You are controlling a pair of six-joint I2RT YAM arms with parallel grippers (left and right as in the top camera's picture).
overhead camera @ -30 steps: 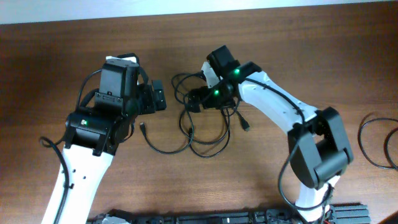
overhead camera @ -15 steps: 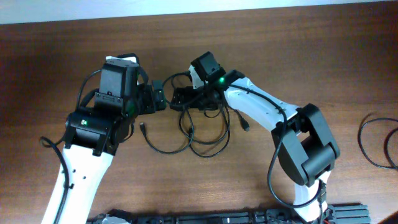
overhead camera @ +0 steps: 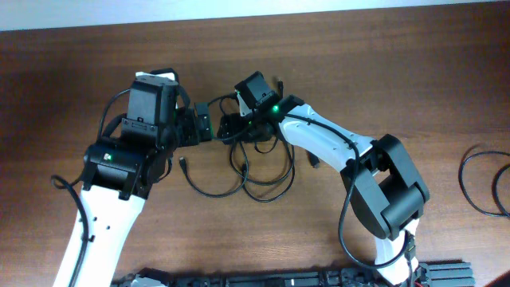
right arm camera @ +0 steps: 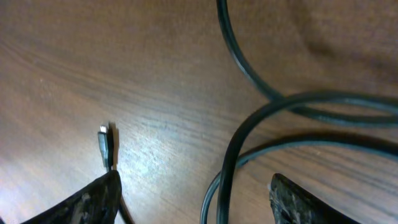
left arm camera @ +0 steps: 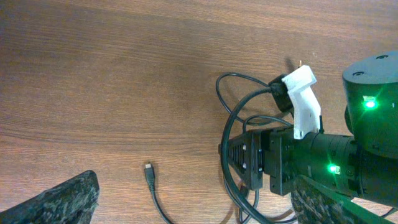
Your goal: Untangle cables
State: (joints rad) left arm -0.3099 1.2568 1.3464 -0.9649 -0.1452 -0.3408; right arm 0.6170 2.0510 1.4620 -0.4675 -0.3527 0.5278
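The right gripper [overhead camera: 229, 127] sits further left over the cables [overhead camera: 259, 182], now just beside the left gripper [overhead camera: 204, 123]. Its elbow [overhead camera: 390, 187] shifts left too.

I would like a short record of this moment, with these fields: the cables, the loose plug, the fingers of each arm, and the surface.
cables: black loops, tangled, lying on the table
loose plug: flat on the wood, untouched
left fingers: wide apart, holding nothing
right fingers: apart, low over the tangle, strands between them, not clamped
table: brown wood
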